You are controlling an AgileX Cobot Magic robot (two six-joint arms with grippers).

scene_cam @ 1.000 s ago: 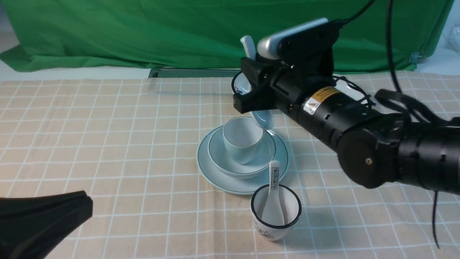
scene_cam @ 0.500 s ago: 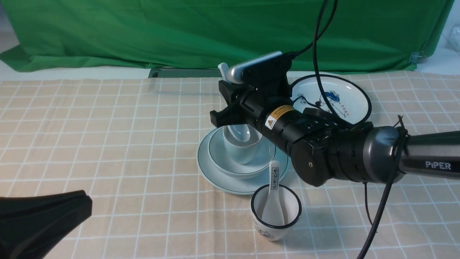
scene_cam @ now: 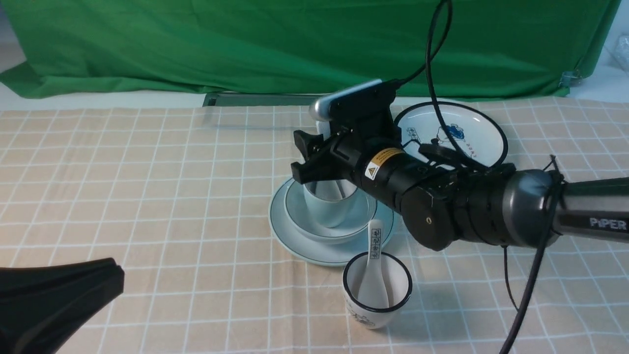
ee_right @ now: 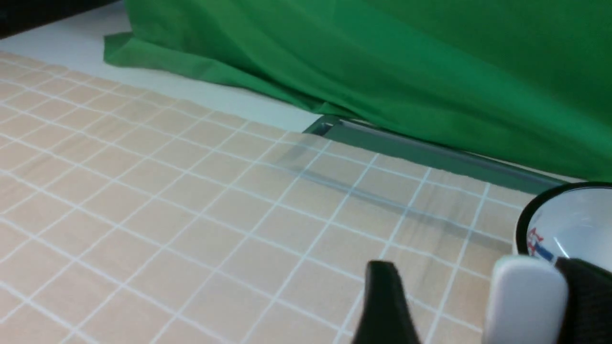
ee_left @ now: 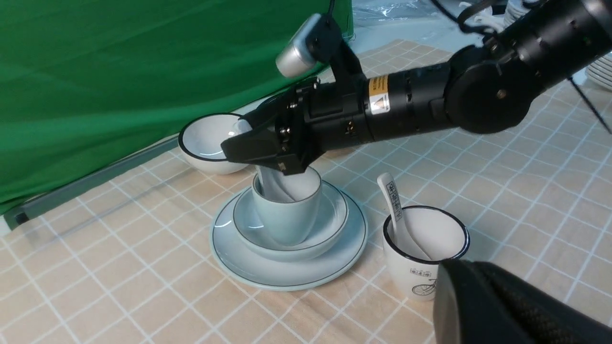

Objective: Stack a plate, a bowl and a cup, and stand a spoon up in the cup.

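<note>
Item, nearest: my left gripper [scene_cam: 115,275], low at the left of the front view, jaws closed, well apart from the dishes.
Item: a black-rimmed printed cup [scene_cam: 366,318], with a spoon with black characters [scene_cam: 375,282] leaning in it. Both unchanged from a second ago.
Item: the pale blue-white plate [scene_cam: 302,248], flat on the checked cloth [scene_cam: 177,221], beyond the printed cup. Unmoved.
Item: the wide shallow bowl [scene_cam: 299,216], resting on that plate. Unmoved.
Item: the plain handleless cup [scene_cam: 327,211], standing in the bowl, its rim nudged slightly in view since the earlier frames.
Item: the plain white soup spoon [scene_cam: 323,129], now with its lower end down inside the plain cup and its handle rising out; a second ago I had it above the cup, beside the rim.
Item: my right gripper [scene_cam: 298,156], over the cup, lower and further left than a second ago. Jaws apart, the handle between them, close to one finger; I cannot tell whether they touch.
Item, far: a black-rimmed bowl [ee_left: 205,138], behind the stack; a black-rimmed cartoon plate [scene_cam: 462,123], now largely uncovered by my arm; a green drape [scene_cam: 245,44].
</note>
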